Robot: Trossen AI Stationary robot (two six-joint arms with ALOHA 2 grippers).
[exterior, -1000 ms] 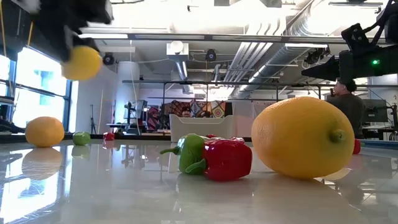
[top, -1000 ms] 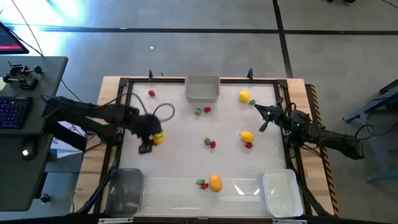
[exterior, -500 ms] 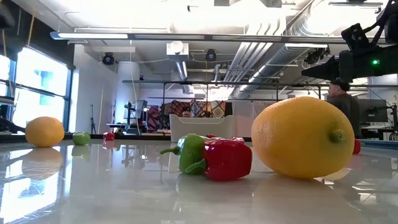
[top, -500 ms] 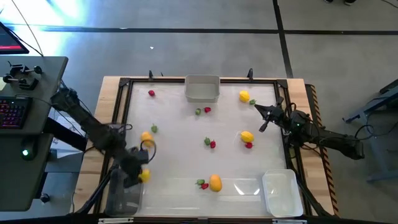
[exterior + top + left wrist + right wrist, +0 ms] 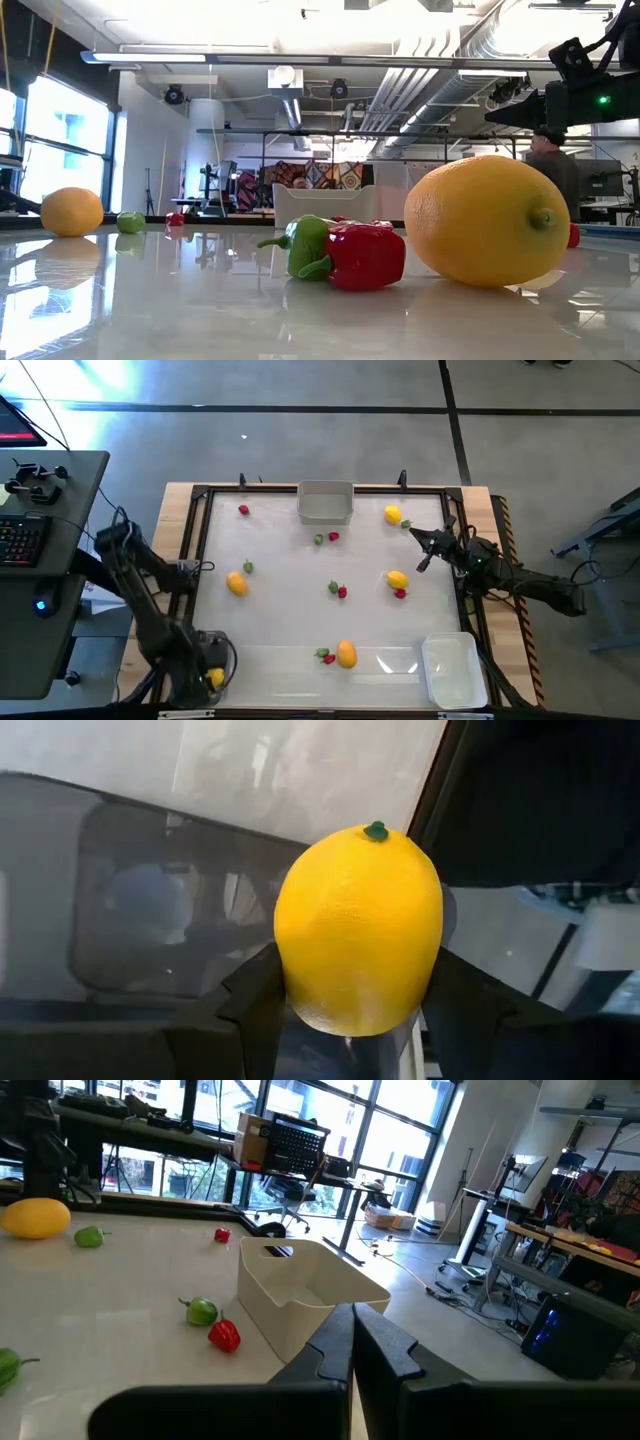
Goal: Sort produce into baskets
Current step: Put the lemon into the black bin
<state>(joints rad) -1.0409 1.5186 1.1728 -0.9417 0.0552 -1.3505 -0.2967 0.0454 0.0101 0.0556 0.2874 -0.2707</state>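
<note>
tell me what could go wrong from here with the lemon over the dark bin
The left end effector holds the lemon only by its lower part over the dark bin, so it might slip out sideways. In the high view it sits close to the bin's inner wall, so a release could clip the rim and roll onto the table.

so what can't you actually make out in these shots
- High view: the left gripper and arm cover most of the dark bin, so its contents are hidden.
- Left wrist view: the lemon fills the middle, blocking what lies behind it.
- Low view: the white bin sits behind the peppers; its inside is hidden.
</note>
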